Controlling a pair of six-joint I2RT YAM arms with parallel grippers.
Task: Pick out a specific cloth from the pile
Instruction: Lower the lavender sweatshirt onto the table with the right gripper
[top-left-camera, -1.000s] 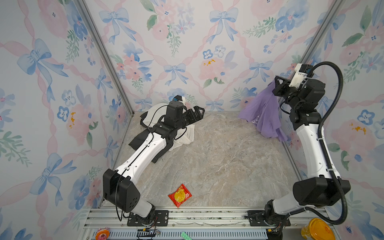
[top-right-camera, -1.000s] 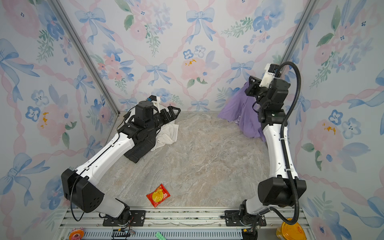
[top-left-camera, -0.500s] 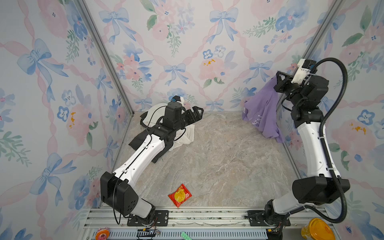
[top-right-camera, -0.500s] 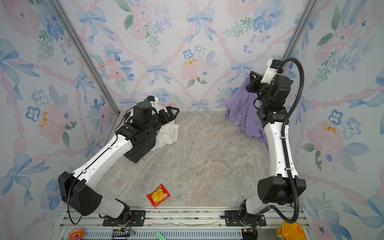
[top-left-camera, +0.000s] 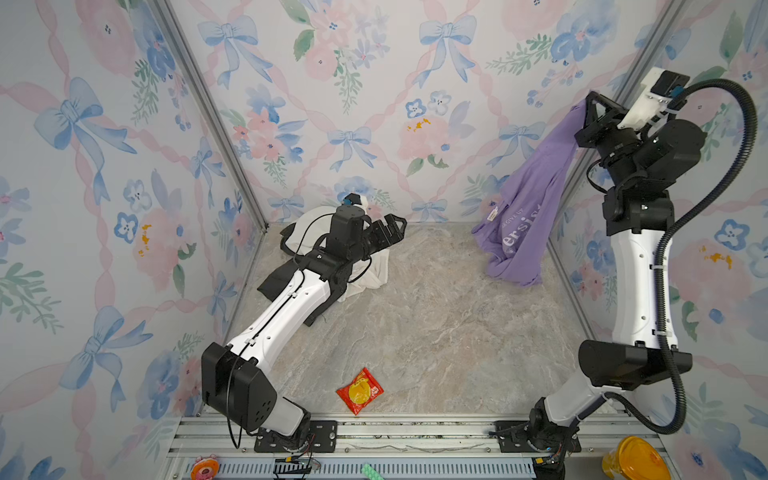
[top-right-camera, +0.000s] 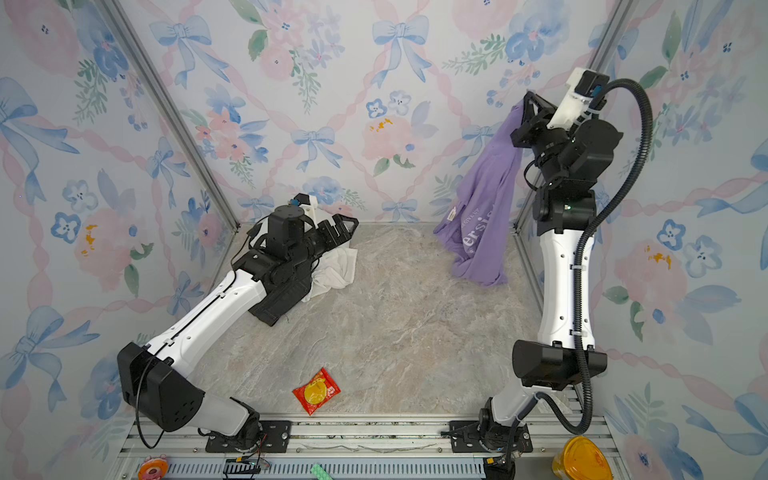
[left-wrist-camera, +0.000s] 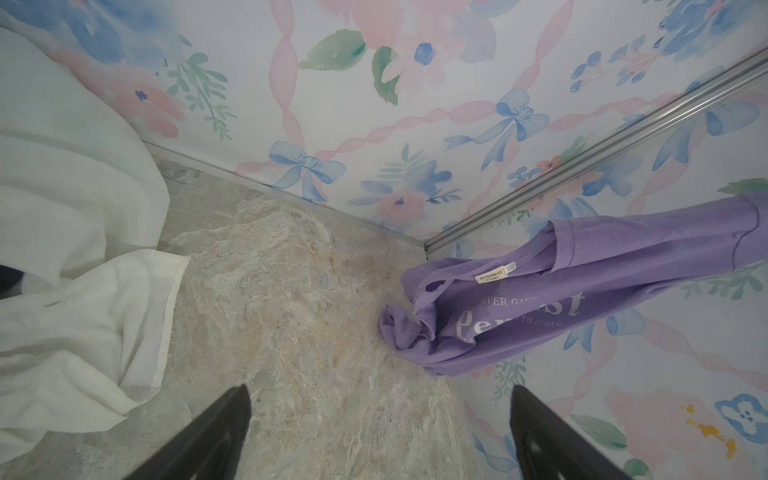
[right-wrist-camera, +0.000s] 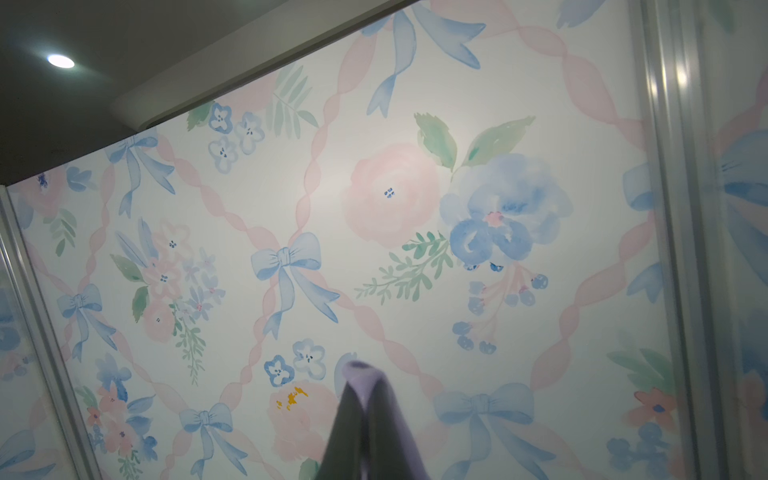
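Now that raised higher, upper right, by right gripper (top-left-camera: 590, 106) clenched on cloth (top-left-camera: 528, 199), hangs clear of pile (top-left-camera: 374, 270), with left gripper (top-left-camera: 392, 228) released.

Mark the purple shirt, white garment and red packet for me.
purple shirt (top-left-camera: 528, 199): a top view, mid-body of the hanging fabric.
white garment (left-wrist-camera: 83, 324): left wrist view, folded part near the hem.
red packet (top-left-camera: 360, 390): a top view, yellow centre.
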